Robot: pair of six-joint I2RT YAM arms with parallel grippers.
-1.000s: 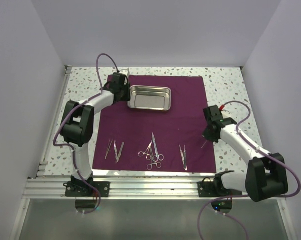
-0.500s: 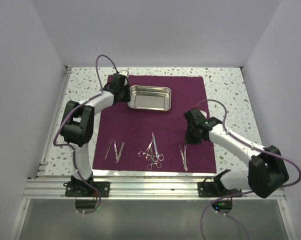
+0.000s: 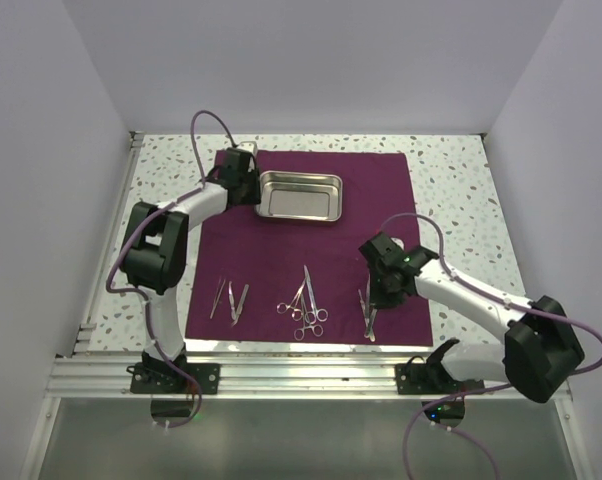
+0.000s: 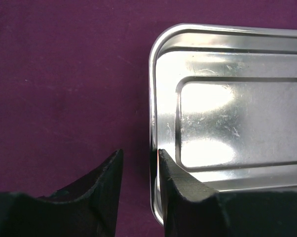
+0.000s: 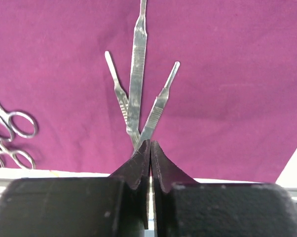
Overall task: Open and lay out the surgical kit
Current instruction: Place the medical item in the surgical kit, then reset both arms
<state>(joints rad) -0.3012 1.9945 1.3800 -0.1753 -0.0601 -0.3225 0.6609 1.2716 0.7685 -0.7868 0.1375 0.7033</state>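
On the counter [image 3: 451,180], the steel tray [image 3: 301,198] on the maroon wrap [image 3: 371,200], toward the far left corner, is being straddled by the part-open left claw [image 4: 138,157], while slim instruments [image 5: 137,74] by the near edge are being overhung by the closed right claw [image 5: 150,143], light sideways nudges being advised.

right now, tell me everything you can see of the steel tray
The steel tray is a shallow rectangle with rounded corners, a rolled rim and a stepped floor. It is shiny, with faint scratches. It holds nothing and sits flat on the far part of the maroon cloth. The left gripper straddles its left rim, one finger inside and one outside over the cloth, with the jaws not closed on the rim. Nothing else touches it.
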